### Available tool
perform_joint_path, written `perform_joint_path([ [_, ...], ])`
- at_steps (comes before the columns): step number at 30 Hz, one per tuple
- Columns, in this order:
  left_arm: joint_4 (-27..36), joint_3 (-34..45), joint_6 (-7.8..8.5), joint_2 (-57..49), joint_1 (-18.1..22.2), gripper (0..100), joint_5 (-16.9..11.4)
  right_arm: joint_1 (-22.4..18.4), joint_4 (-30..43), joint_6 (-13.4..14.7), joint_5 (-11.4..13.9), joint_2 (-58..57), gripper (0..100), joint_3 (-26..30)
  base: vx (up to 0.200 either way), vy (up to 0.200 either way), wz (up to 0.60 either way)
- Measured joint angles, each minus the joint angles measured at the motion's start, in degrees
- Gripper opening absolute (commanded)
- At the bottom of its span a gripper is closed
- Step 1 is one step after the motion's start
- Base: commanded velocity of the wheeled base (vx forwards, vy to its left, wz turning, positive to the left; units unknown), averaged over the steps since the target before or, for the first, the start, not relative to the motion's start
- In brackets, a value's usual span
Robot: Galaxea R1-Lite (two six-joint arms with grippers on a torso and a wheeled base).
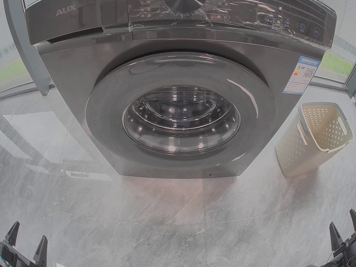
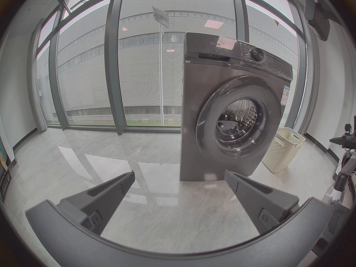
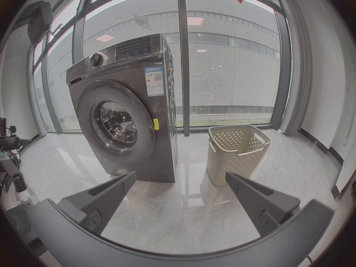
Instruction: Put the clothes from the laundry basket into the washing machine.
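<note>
Washing machine dead ahead, door shut. Laundry basket upright on the floor, just right of the machine, apart from it. Left gripper low at near left, fingers spread wide, empty. Right gripper low at near right, likewise wide and empty.

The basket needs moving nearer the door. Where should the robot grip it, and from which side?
Grip the basket at its handle slot, coming down from above with the right gripper, on that side. It stands upright, mouth up, and the slot leaves a thin bar the open jaws can likely close over; the wide walls offer no such hold.
</note>
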Motion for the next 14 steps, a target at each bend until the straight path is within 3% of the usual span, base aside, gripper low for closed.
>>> perform_joint_path([
  [3, 0.00, 0.00, -0.22, 0.00, 0.00, 100, 0.07, -0.09, 0.35, -0.35, -1.78, -0.02, 100, 0.00, 0.000, 0.000, 0.00],
  [7, 0.00, 0.00, -0.17, 0.00, 0.00, 100, 0.10, -0.09, 0.39, -2.60, 0.01, -0.05, 100, 0.00, 0.000, 0.000, 0.00],
  [14, -0.02, 0.00, -0.37, 0.00, 0.00, 100, 0.21, 0.02, 0.44, -0.63, -0.11, -0.05, 100, 0.00, 0.000, 0.000, 0.00],
])
